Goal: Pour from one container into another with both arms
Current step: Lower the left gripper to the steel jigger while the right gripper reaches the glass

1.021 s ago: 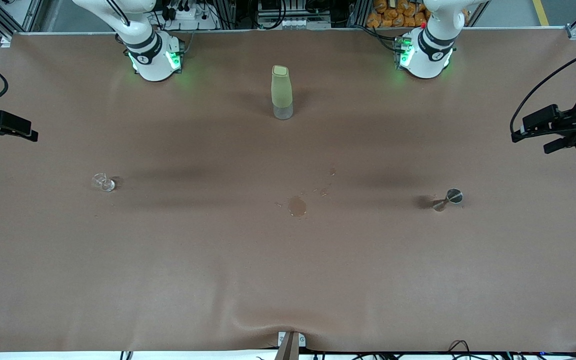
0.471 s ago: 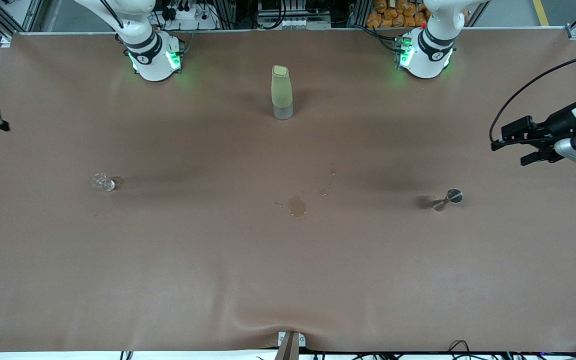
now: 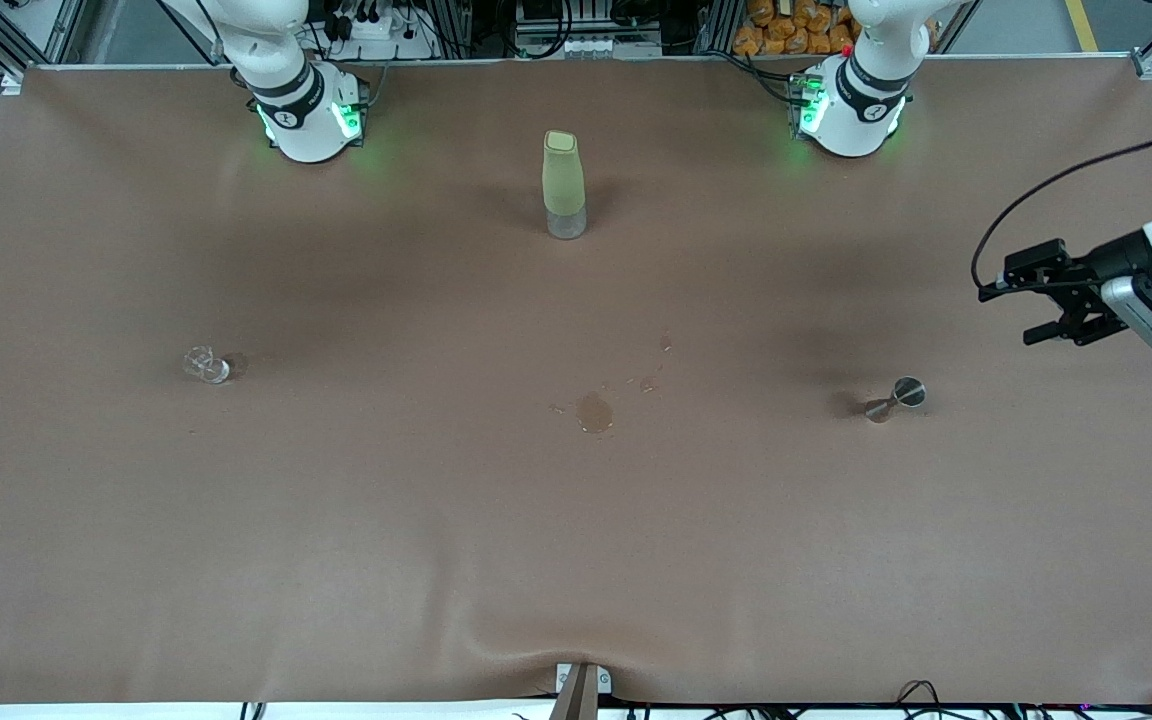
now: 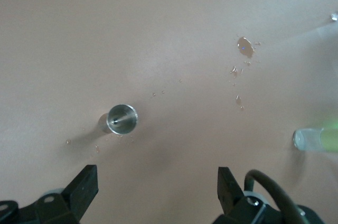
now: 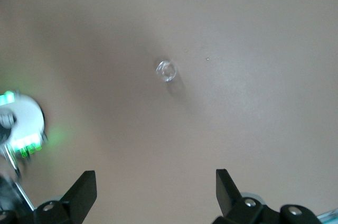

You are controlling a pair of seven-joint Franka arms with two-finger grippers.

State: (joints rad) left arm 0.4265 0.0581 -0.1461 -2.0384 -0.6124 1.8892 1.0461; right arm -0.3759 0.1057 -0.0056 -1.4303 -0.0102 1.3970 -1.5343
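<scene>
Glass is easily misjudged: the clear cup [image 3: 206, 364] could be toppled, standing toward the right arm's end from the puddle [image 3: 594, 411], the jigger [image 3: 896, 397] toward the left arm's. Both claws are spread and empty, the left claw [image 3: 1018, 306] held over the bench [image 3: 436, 560] near the jigger, the right claw [image 5: 156, 195] above the cup.

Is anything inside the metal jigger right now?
The left wrist view looks down into the jigger: its upper cup shows bare shiny metal with no visible fill. The lower cup faces the table and is hidden. Small droplets lie around it.
</scene>
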